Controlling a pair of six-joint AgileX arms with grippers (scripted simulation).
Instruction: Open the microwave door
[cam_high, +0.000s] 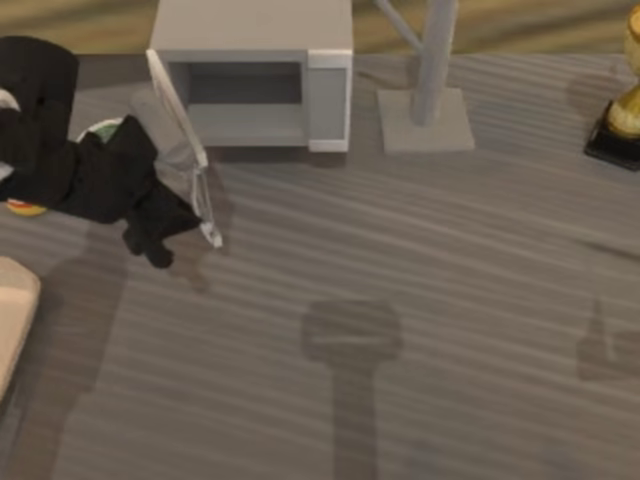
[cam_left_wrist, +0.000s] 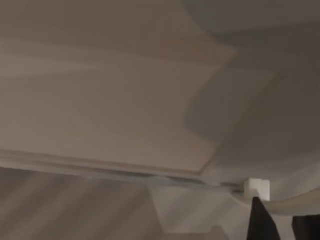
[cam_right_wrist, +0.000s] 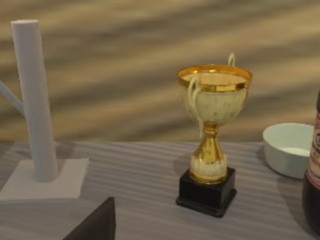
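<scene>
Top view shows light grey boxy microwave (cam_high: 255, 70) at twelve o'clock, its translucent-windowed door (cam_high: 180, 140) swung wide toward seven o'clock, black left gripper (cam_high: 190, 225) at its free edge, seemingly for pulling; grasp indeterminate.

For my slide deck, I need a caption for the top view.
Left gripper at the free edge of the microwave door, swung wide open from the microwave.

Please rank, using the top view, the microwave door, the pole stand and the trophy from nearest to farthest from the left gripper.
1. The microwave door, swung open right beside the left gripper, at the table's left.
2. The pole stand, right of the microwave, near the middle.
3. The trophy, at the far right edge.
</scene>
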